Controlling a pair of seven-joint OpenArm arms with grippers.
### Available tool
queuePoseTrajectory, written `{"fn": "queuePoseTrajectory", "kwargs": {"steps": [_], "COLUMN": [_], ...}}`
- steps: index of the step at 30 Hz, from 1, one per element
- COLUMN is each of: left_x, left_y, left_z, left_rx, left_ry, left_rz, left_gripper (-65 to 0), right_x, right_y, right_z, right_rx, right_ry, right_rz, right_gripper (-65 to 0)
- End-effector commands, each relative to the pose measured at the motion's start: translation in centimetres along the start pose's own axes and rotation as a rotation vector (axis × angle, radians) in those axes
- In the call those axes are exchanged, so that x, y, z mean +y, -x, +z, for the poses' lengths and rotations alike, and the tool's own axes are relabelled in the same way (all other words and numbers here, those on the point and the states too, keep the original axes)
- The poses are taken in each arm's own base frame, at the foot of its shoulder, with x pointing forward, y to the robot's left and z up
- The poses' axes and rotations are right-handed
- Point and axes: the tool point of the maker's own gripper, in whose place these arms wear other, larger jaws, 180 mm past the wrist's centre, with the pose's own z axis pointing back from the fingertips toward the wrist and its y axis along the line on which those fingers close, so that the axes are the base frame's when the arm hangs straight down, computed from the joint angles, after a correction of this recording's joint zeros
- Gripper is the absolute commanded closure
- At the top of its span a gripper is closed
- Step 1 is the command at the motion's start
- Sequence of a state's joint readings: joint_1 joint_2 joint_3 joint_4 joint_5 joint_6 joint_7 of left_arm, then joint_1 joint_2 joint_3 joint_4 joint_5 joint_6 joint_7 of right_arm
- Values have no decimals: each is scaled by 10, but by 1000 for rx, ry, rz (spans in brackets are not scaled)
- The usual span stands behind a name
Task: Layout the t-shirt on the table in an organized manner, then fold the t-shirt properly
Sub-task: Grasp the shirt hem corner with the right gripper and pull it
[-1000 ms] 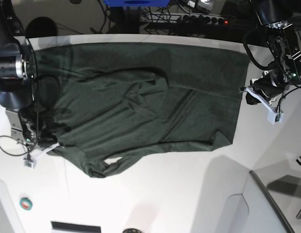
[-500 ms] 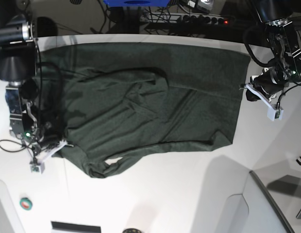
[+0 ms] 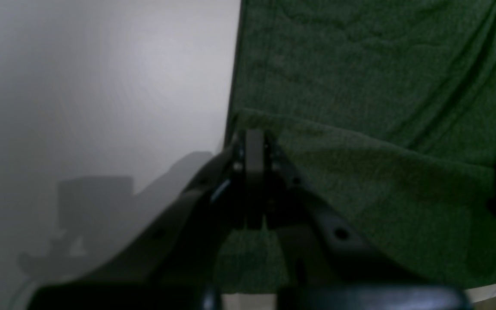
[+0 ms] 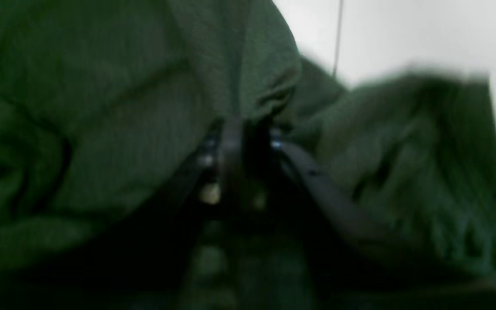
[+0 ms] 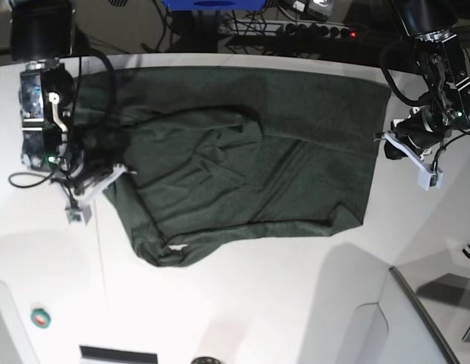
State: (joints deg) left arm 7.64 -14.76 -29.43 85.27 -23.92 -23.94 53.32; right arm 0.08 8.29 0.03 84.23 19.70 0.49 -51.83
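The dark green t-shirt [image 5: 242, 152] lies spread on the white table [image 5: 258, 303], rumpled through the middle, with its left side pulled in and folded over. My left gripper [image 5: 383, 142] is at the shirt's right edge. In the left wrist view its fingertips [image 3: 254, 137] are pressed together on the hem of the t-shirt [image 3: 360, 86], beside bare table [image 3: 101, 86]. My right gripper [image 5: 114, 173] is at the shirt's left edge. The right wrist view is blurred: t-shirt fabric [image 4: 101, 107] bunches at the gripper [image 4: 248, 129], and the jaw gap is unclear.
A green tape roll [image 5: 40, 318] lies near the front left corner. A grey panel [image 5: 424, 318] rises at the front right, with a small black hook [image 5: 468, 250] near it. Cables and a power strip [image 5: 296, 30] run behind the table's far edge.
My right arm has travelled up the table's left side and inward, dragging the shirt's left edge and sleeve with it so they fold over. The left arm has barely moved.
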Motion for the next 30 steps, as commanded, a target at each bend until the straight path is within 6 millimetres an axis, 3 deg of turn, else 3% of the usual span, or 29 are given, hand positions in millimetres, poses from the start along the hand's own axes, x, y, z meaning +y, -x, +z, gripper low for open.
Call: {"fn": "queuePoseTrajectory", "kwargs": {"steps": [1,3,8,10,13,17,20,25,30], "left_x": [4,4,4,3,2,3,3,5,5], "left_y": [-16,-16,-16,-16,-16,-16,-14,-12,-12], "left_z": [5,5,5,5,4,5,5,5,5], "left_rx": [-44,-44,-44,-44,-42,-44,-39,-35,-35], "left_ry": [-7,-7,-7,-6,-3,-5,-6,-9,-9], "left_rz": [-15,-15,-15,-16,-17,-15,-15,-16,-16], "left_gripper": [0,0,0,0,0,0,0,0,0], "right_x": [-3,-5,-10,-16,-8,7,23,38,26], "right_y": [-25,-34,-99,-121,-146,-165,-160,-150,-134], "right_z": [11,20,37,27,-1,-32,-54,-75,-90], "right_rx": [-64,-92,-237,-225,-185,-188,-153,-136,-119], "right_ry": [3,4,11,15,6,18,21,15,45], "right_rz": [-4,-26,-36,-52,-42,32,83,100,76], "right_gripper": [-207,-306,-282,-281,-281,-281,-281,-281,-282]}}
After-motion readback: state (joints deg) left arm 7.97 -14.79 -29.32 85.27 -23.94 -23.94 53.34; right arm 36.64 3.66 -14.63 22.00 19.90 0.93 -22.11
